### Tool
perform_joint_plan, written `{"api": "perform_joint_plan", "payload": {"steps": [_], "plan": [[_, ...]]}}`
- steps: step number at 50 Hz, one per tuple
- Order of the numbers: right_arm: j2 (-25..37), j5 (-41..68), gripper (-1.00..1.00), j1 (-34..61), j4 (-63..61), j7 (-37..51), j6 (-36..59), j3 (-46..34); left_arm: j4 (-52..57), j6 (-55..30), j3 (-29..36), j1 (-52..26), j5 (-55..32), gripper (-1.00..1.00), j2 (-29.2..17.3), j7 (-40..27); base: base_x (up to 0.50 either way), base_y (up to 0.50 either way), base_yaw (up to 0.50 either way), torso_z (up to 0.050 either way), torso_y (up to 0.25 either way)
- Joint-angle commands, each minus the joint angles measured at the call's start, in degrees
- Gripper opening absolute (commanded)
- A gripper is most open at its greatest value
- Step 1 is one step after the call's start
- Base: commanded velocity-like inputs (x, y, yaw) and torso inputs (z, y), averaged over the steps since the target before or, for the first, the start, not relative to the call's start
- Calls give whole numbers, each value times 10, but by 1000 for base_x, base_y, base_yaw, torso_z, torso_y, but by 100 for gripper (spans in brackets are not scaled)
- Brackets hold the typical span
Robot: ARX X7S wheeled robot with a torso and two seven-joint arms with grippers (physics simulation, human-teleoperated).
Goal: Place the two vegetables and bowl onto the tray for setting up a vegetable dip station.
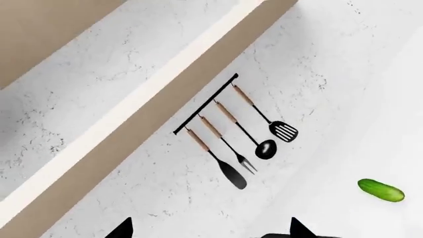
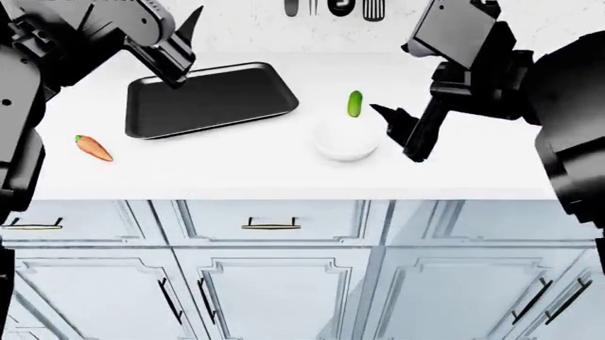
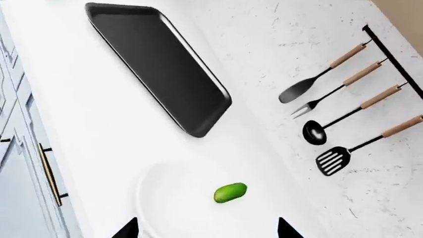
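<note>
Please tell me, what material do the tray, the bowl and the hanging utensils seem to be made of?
The tray looks like black metal or hard plastic: its raised rim is glossy. The bowl looks like glazed white ceramic, smooth and plain, though plastic is possible. The hanging utensils have pale brown handles that look like wood, with dark heads, metal or plastic. As a render, none is certain.

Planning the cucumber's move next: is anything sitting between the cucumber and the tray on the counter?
Nothing visible blocks it. The cucumber lies just behind the bowl, and only bare counter separates it from the tray. The carrot lies on the tray's far side, out of the way.
</note>
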Motion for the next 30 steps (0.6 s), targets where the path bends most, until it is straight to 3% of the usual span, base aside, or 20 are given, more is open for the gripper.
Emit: {"api": "perform_joint_plan", "payload": {"steps": [1,8,19,23,28,30], "plan": [[-48,-87,100,143,369,-27,-250,-159,-184,107,97,-122,71,100,18,41,0,0,0,50,72],[-77,-161,100,156,529,-16,-397,-246,-174,89,91,-120,60,100,17,49,0,0,0,41,30],[-70,-226,100,143,547,-97,-495,-353,-94,55,74,-89,43,100,-16,53,0,0,0,8,0],[-105,-242,100,154,636,-67,-580,-377,-96,55,75,-84,44,100,-17,51,0,0,0,0,0],[-192,-240,100,162,827,-7,-698,-389,-88,56,76,-58,41,100,-17,44,0,0,0,0,0],[-200,-235,100,159,835,-1,-702,-394,-85,57,77,-51,40,100,-18,42,0,0,0,0,0]]}}
